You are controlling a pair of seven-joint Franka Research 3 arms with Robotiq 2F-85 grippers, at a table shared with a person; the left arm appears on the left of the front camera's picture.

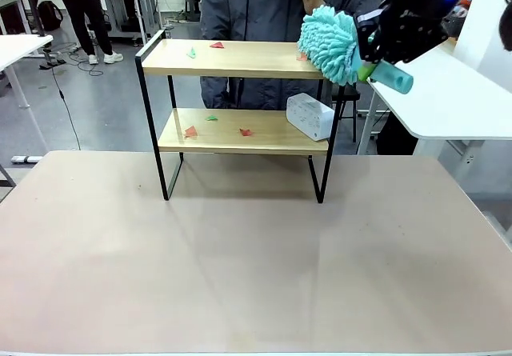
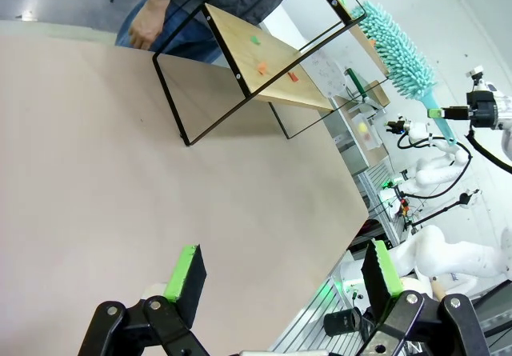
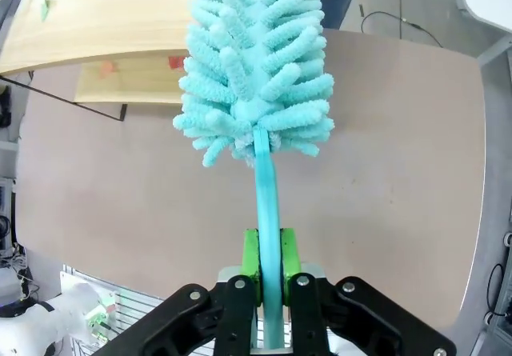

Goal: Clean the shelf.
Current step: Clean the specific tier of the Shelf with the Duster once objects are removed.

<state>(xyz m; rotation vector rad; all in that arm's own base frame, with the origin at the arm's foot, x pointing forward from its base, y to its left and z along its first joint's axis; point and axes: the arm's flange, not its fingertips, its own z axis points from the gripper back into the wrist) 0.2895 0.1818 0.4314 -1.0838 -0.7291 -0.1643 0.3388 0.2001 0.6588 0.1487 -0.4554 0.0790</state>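
1. Right pincer point(image 1: 370, 56) point(image 3: 268, 264): mine, clamped together on the duster's handle with a green pad on each side of it; held high by the shelf's top right corner
2. Duster point(image 1: 330, 42) point(image 2: 396, 48) point(image 3: 256, 60): teal, with a fluffy head on a thin teal handle; the head sits at the right end of the top board, and I cannot tell whether it touches; the handle's end sticks out behind my pincer
3. Left pincer point(image 2: 282, 272): mine, jaws wide apart with nothing between them; it hangs over the table, well apart from the shelf
4. Shelf point(image 1: 240, 58) point(image 2: 264, 60) point(image 3: 104, 28): two light wooden boards in a thin black frame; it stands upright on its four legs at the far middle of the table
5. Scraps point(image 1: 217, 45): small paper bits; one green and one red on the top board towards its left, two red and one green on the lower board
6. Box point(image 1: 310, 116): white, set askew at the right end of the lower board
7. Table point(image 1: 256, 276): pale brown top, bearing the shelf
8. Person point(image 1: 256, 4): grey jacket, standing just behind the shelf
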